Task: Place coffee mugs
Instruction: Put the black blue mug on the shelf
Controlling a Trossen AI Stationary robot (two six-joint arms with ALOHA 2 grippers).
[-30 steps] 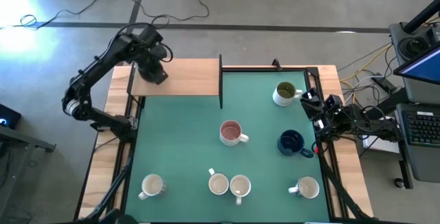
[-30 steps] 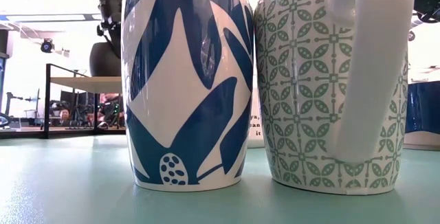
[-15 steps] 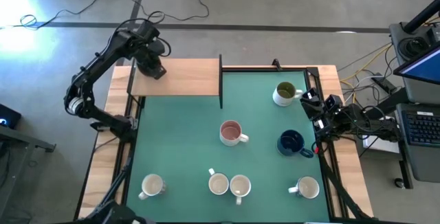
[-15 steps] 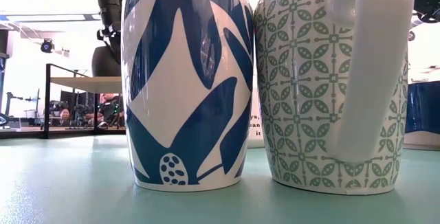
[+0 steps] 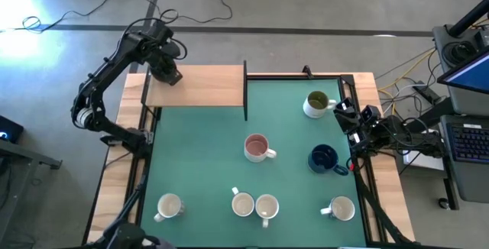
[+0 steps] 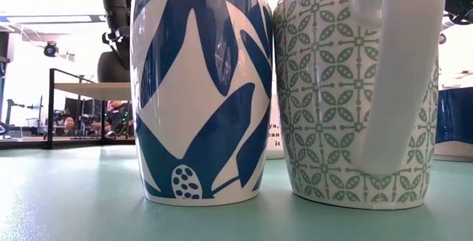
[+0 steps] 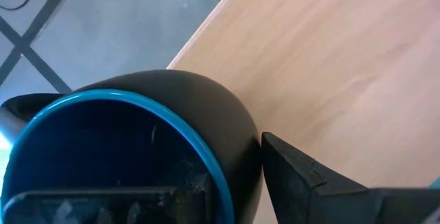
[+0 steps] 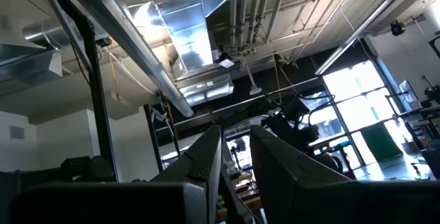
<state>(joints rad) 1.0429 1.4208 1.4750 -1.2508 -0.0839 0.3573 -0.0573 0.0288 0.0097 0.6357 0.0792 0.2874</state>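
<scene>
1. Left gripper (image 5: 170, 73) sits over the back-left corner of the wooden shelf (image 5: 206, 87), clamped on a dark blue mug (image 7: 130, 155). One finger is inside the bright blue rim, the other finger (image 7: 309, 179) is outside against the dark wall.
2. The left wrist view shows that mug just above or on the wood near the shelf edge, with floor beyond. Cannot tell if it touches.
3. Right gripper (image 5: 345, 115) is parked at the right edge of the green mat (image 5: 199, 157), pointing up. Its wrist view shows ceiling ducts, with the two fingers nearly together and only a narrow gap between them, holding nothing.
4. Olive-green-inside mug (image 5: 316, 104) is just beside the right gripper, toward the back.
5. Second dark blue mug (image 5: 325, 159) is near the right gripper, toward the front.
6. Pink-inside mug (image 5: 257, 147) is mid-mat, well apart from both grippers.
7. Front row, far from the left gripper: one white mug (image 5: 169, 205) at front left, then a touching pair, the blue-leaf mug (image 6: 199, 86) and the green-lattice mug (image 6: 355, 86), then another white mug (image 5: 341, 208) at front right.
8. In the low view the pair fills the picture, and the left arm shows behind it.
</scene>
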